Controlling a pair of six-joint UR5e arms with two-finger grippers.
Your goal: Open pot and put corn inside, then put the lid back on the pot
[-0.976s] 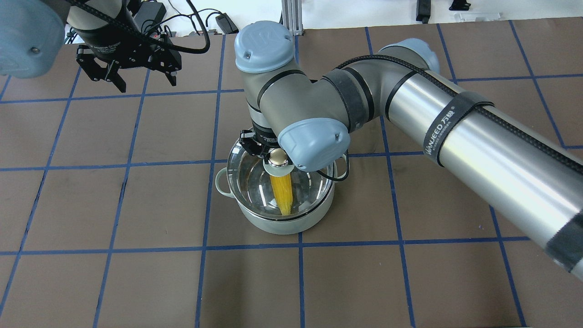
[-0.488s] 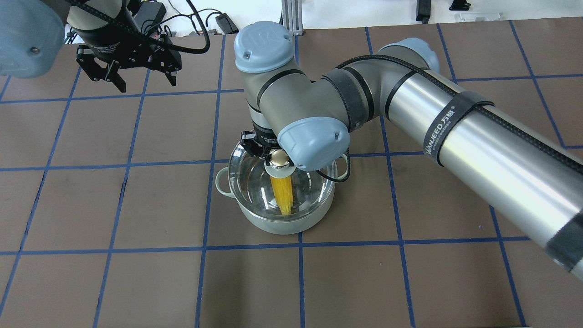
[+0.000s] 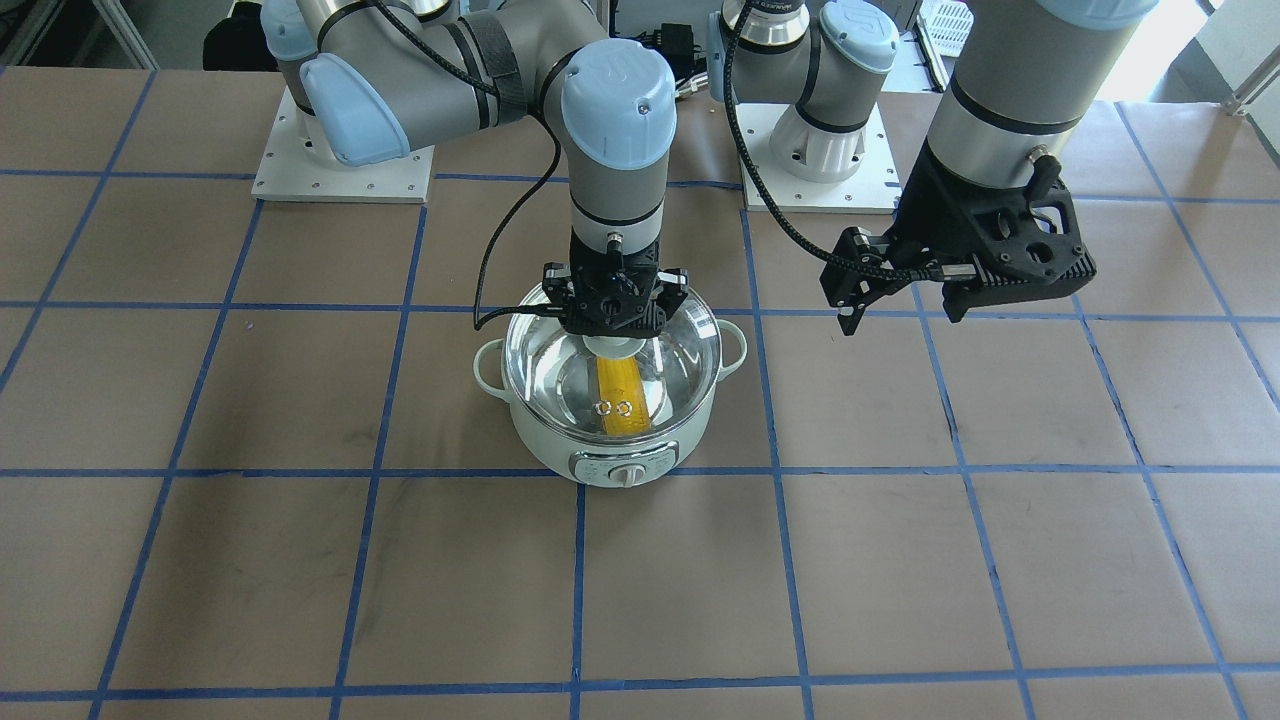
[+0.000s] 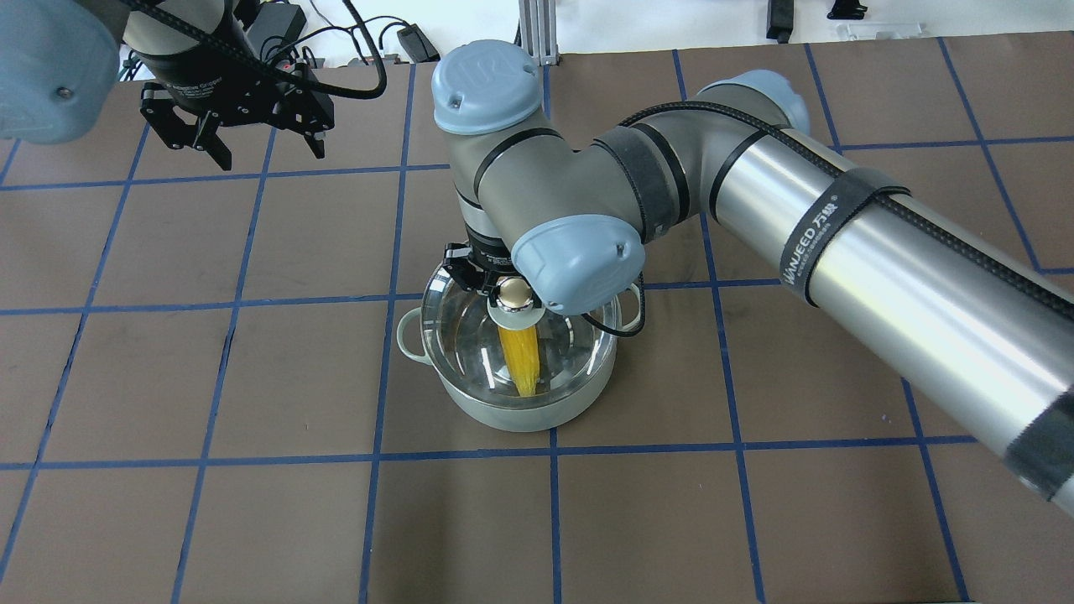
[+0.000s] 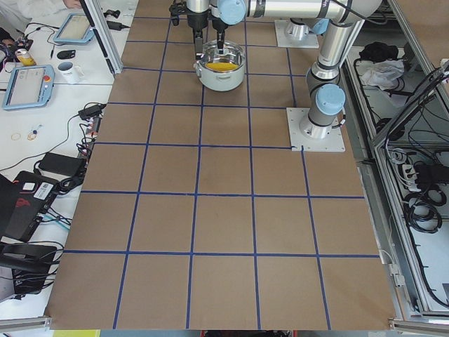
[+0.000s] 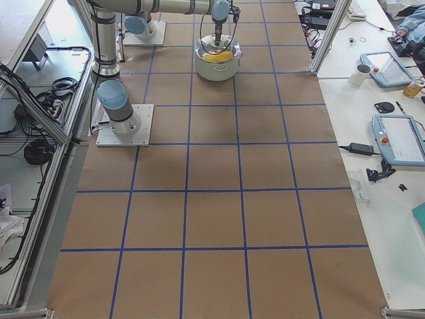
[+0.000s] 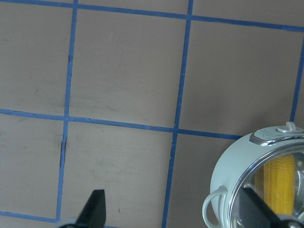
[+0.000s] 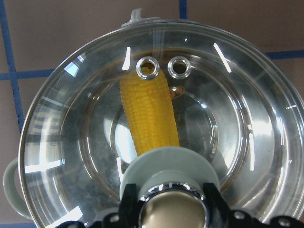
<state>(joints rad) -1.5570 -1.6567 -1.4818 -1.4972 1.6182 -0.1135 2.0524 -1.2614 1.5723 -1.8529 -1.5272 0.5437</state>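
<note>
A: What did the table show, pictured mid-task?

B: The pot stood directly beneath the right gripper. It was well off to one side of the left gripper, which hung above bare table, spread wide and carrying nothing.

A: And the lid?

B: It sat on the pot's rim, straight below the right gripper, and it looked level and seated. The corn lay inside under the glass, running from beneath that gripper toward the control panel.

A: Was the right pincer holding anything?

B: Its fingers pressed either side of the knob. As far as the wrist view showed, they were clenched on it.

A: What did finishing well call for?

B: By this reporter's judgement, two things. Check that the rim sat even all round. Then part the fingers fully before lifting straight up, so neither finger caught the knob and dragged the lid askew
</note>
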